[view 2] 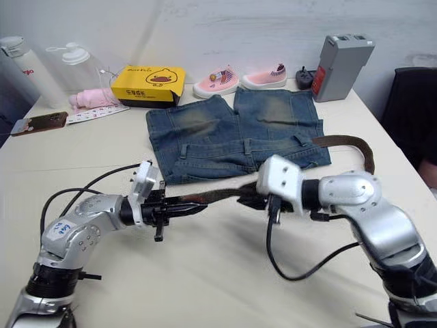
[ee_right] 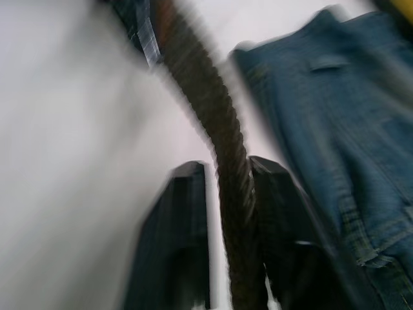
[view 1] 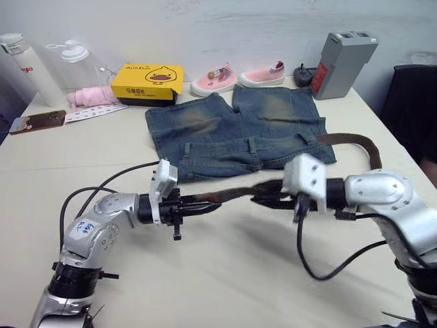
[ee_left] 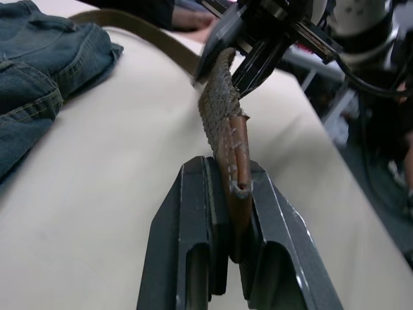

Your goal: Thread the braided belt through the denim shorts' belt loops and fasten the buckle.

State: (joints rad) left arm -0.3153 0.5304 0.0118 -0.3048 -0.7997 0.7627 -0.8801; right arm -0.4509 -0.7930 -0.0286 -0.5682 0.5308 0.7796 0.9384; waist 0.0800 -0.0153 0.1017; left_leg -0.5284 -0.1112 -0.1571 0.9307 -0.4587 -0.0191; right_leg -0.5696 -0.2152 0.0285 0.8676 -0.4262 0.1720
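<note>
The denim shorts (view 1: 232,130) lie flat at the table's far middle, waistband toward me, with belt loops (view 1: 253,145) along it. The braided belt (view 1: 235,194) hangs in the air in front of the waistband, stretched between both grippers. My left gripper (view 1: 205,203) is shut on the belt's stitched tip (ee_left: 235,184). My right gripper (view 1: 265,198) is opening around the strap (ee_right: 226,142) a short way along. Past my right wrist the belt (view 1: 355,142) curves around the shorts' right side. The buckle is out of view.
Along the table's back stand a yellow box (view 1: 147,82), two pink shoes (view 1: 213,80), a grey device (view 1: 341,65) and two bottles (view 1: 27,68). A pink cloth (view 1: 92,97) and a phone (view 1: 37,121) lie at the far left. A black chair (view 1: 413,109) is at the right.
</note>
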